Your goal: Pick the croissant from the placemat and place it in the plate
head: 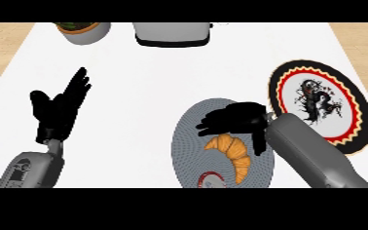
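A golden croissant (234, 154) lies on the round grey placemat (188, 143) in the lower middle of the head view. My right hand (236, 119) hovers over the croissant's upper end. Its fingers point left and are spread, and the thumb (258, 143) reaches down along the croissant's right side, not closed on it. The plate (339, 85) has a black rim, a red ring and a white centre with a dark figure. It sits just right of the placemat, behind my right forearm. My left hand (60, 106) rests open at the left, fingers up.
A grey pot with a plant (84, 32) stands at the back left. A white and grey appliance (173, 34) stands at the back centre. A small round red-and-white mark (211, 180) shows on the placemat's near edge. The counter (144, 78) is white.
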`<control>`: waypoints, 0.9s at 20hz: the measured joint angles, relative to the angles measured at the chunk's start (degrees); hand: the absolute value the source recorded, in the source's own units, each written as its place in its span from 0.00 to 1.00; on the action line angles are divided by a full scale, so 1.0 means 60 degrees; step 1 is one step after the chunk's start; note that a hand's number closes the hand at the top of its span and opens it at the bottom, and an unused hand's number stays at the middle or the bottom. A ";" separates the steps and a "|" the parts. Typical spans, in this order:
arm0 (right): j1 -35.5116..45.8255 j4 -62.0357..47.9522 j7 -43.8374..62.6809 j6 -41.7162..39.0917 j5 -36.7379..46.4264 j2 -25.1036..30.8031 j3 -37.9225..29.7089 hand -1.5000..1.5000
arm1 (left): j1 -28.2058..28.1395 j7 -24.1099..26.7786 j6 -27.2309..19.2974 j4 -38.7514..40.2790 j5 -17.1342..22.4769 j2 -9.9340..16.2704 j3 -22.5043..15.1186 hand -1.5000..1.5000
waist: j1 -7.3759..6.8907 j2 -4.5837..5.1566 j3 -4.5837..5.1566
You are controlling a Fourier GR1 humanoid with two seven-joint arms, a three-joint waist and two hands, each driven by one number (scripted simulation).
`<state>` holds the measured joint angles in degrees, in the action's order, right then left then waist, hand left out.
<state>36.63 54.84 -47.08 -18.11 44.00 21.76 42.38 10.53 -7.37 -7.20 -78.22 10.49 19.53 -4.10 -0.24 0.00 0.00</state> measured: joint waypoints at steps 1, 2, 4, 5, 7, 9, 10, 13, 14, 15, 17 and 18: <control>0.0066 -0.0054 -0.0007 -0.0049 0.0103 -0.0021 -0.0097 0.00 | 0.0103 0.0119 0.0066 0.0237 -0.0051 -0.0039 0.0067 0.50 | 0.0007 0.0004 -0.0001; 0.0071 -0.0137 0.0005 -0.0045 0.0228 -0.0153 -0.0193 0.00 | 0.0055 0.0109 0.0095 0.0154 -0.0095 -0.0079 0.0088 0.50 | 0.0002 0.0003 0.0000; -0.0078 -0.0139 0.0135 -0.0006 0.0520 -0.0400 -0.0250 0.00 | -0.0150 0.0037 0.0121 -0.0093 -0.0168 -0.0159 0.0095 0.50 | -0.0004 0.0000 -0.0001; -0.0167 -0.0069 0.0207 -0.0016 0.0676 -0.0503 -0.0302 0.00 | -0.0205 0.0067 0.0197 -0.0096 -0.0166 -0.0176 0.0172 0.50 | -0.0001 -0.0001 0.0000; -0.0323 0.0020 0.0235 0.0036 0.1023 -0.0609 -0.0312 0.00 | -0.0198 0.0147 0.0195 -0.0008 -0.0275 -0.0332 0.0194 0.50 | 0.0006 -0.0006 0.0002; -0.0374 0.0063 0.0214 -0.0016 0.1346 -0.0667 -0.0358 0.00 | -0.0170 0.0094 0.0327 -0.0025 -0.0289 -0.0325 0.0308 0.50 | 0.0007 -0.0007 0.0004; -0.0334 -0.0017 0.0227 -0.0013 0.1523 -0.0784 -0.0291 0.00 | -0.0060 -0.0027 0.0336 -0.0019 -0.0300 -0.0320 0.0348 0.50 | 0.0001 -0.0017 0.0014; -0.0236 -0.0133 -0.0094 0.0023 0.1830 -0.0708 -0.0226 1.00 | -0.0040 0.0132 0.0403 0.0183 -0.0406 -0.0411 0.0414 0.50 | -0.0001 -0.0037 0.0036; -0.0252 -0.0062 -0.0143 0.0079 0.1930 -0.0703 -0.0130 1.00 | 0.0107 -0.0011 0.0441 0.0222 -0.0367 -0.0372 0.0484 0.50 | 0.0004 -0.0047 0.0037; -0.0294 -0.0056 -0.0220 0.0267 0.2053 -0.0718 -0.0064 1.00 | 0.0049 -0.0050 0.0423 0.0105 -0.0405 -0.0382 0.0467 0.50 | -0.0012 -0.0084 0.0052; -0.0347 0.0027 -0.0430 0.0461 0.2201 -0.0666 0.0007 1.00 | 0.0116 -0.0088 0.0437 0.0126 -0.0435 -0.0406 0.0509 0.50 | -0.0015 -0.0115 0.0064; -0.0362 0.0022 -0.0474 0.0524 0.2244 -0.0705 0.0016 1.00 | 0.0052 -0.0171 0.0378 -0.0030 -0.0467 -0.0489 0.0449 0.50 | -0.0030 -0.0133 0.0074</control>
<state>34.46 54.97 -49.93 -14.97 57.46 17.53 42.48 10.84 -8.40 -4.93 -78.40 7.69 16.60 -1.40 -0.42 -0.80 0.44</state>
